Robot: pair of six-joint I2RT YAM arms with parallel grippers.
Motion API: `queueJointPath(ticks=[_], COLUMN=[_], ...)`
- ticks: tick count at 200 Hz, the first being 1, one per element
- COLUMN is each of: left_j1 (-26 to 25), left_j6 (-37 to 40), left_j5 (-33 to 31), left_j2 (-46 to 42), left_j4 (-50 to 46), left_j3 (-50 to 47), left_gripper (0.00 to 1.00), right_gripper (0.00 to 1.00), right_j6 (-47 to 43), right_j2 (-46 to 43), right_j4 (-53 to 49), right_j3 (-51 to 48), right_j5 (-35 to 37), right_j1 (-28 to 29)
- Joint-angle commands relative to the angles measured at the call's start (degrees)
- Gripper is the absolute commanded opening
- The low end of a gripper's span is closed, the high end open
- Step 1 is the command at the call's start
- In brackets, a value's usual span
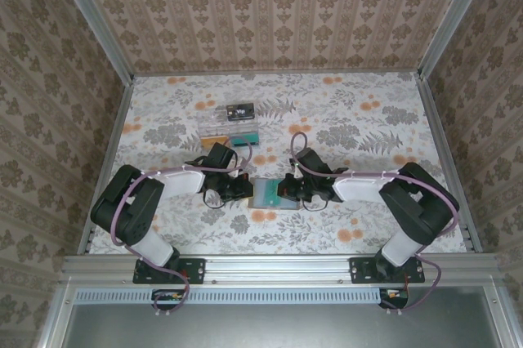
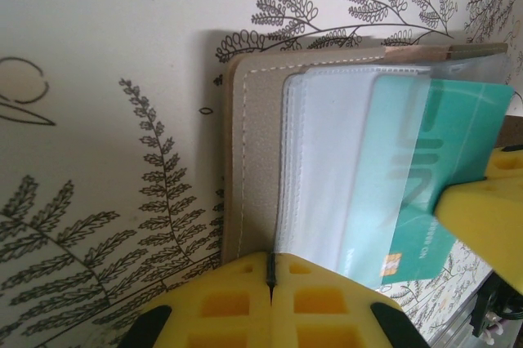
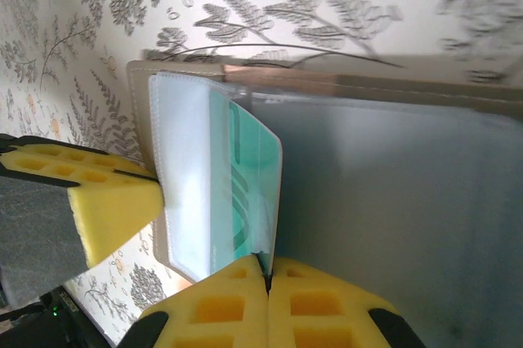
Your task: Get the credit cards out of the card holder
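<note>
The card holder (image 1: 266, 194) lies open on the floral table between my two grippers. Its taupe edge (image 2: 253, 160) and clear plastic sleeves (image 2: 327, 168) show in the left wrist view. My left gripper (image 2: 270, 270) is shut on the near edge of those sleeves; from above it sits at the holder's left side (image 1: 245, 191). A teal credit card (image 2: 458, 144) sticks partly out of a sleeve toward the right. My right gripper (image 3: 265, 270) is shut on that card's (image 3: 249, 193) edge, over the holder's grey-blue inside (image 3: 392, 217). Seen from above, the right gripper (image 1: 288, 190) is at the holder's right side.
A clear plastic tray (image 1: 231, 130) stands behind the left gripper, with an orange and a teal item in it and a black object (image 1: 238, 109) at its far end. Patterned walls enclose the table on three sides; a metal rail (image 1: 278, 265) runs along the front.
</note>
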Motion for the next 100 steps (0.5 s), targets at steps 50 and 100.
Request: queueJointPath(ticks=[50,100], left_j1=[-0.2,1.3], left_j6=[1.1,-3.2], left_j5=[-1.5,1.4], left_j2=[-2.3,-10.3], left_j4=[-3.3,-0.1], left_j3=[0.2,3.4], left_gripper=[0.02,0.45], right_gripper=[0.04,0.00], right_j6=[-4.3,-8.0], right_j2=[-11.1,-19.8], right_j4=[-7.0,-12.9], right_j3=[-5.9,-1.4], right_j5=[-0.6,-0.9], right_j1=[-4.9,-6.6])
